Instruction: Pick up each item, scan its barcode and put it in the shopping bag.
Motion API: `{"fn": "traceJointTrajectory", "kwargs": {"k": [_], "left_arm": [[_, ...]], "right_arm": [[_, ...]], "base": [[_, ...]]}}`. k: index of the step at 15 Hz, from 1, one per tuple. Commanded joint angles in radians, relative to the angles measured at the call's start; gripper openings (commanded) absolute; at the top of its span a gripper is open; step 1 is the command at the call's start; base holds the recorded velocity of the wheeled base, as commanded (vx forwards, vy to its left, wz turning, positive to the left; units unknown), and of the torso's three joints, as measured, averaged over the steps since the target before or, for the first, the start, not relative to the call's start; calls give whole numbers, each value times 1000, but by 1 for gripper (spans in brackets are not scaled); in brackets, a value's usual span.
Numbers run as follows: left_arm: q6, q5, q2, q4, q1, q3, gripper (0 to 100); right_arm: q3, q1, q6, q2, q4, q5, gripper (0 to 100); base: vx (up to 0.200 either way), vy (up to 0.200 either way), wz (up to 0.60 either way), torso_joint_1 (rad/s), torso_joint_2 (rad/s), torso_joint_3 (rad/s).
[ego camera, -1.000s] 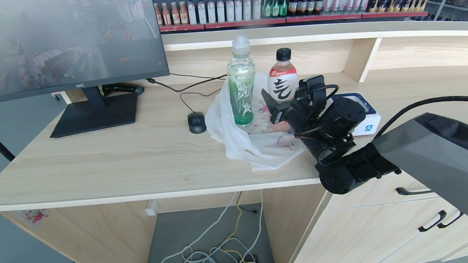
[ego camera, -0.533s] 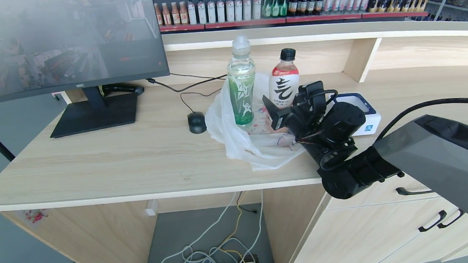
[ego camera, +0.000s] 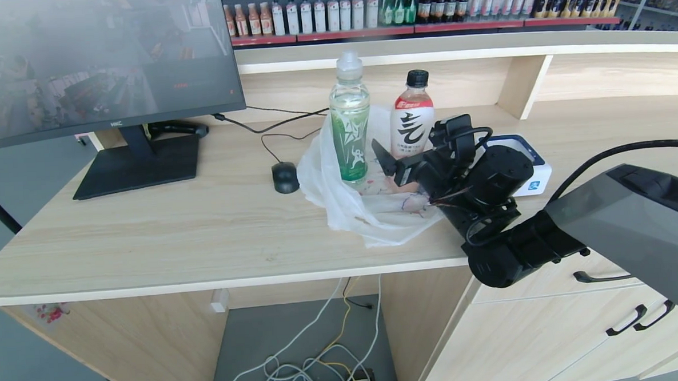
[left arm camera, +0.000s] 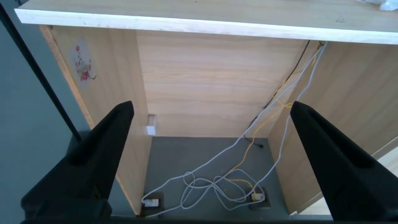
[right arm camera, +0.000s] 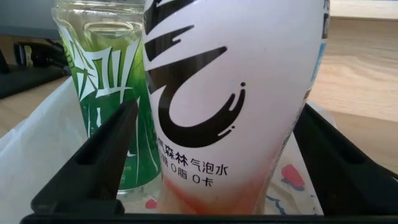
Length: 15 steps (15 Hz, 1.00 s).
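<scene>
Since a second ago the right gripper [ego camera: 401,164] has spread its fingers off the white bottle [ego camera: 412,124], which leaned a little then and now stands upright; the gripper grips nothing, jaws wide, one dark finger [ego camera: 383,157] clear to the left of the bottle's base; the bottle stands between the fingers, right of centre in the head view, its foot in the white bag [ego camera: 339,205] on the counter [ego camera: 203,231]; a green bottle [ego camera: 350,127] stands just left of it in the same bag; a white and blue box [ego camera: 530,173] lies right of the gripper; the left gripper [left arm camera: 212,112] hangs below the counter edge, jaws wide apart, holding nothing.
</scene>
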Motion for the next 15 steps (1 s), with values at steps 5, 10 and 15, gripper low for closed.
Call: {"fn": "traceJointTrajectory", "kwargs": {"k": [5,10,15], "left_arm": [[0,0,0,0,0,0,100],[0,0,0,0,0,0,100],[0,0,0,0,0,0,100]], "right_arm": [[5,-1,0,-10,-1,0,100],[32,-1,0,-39,-1,0,100],[205,-7,3,-234,-4,3,100]], "base": [[0,0,0,0,0,0],[0,0,0,0,0,0],[0,0,0,0,0,0]]}}
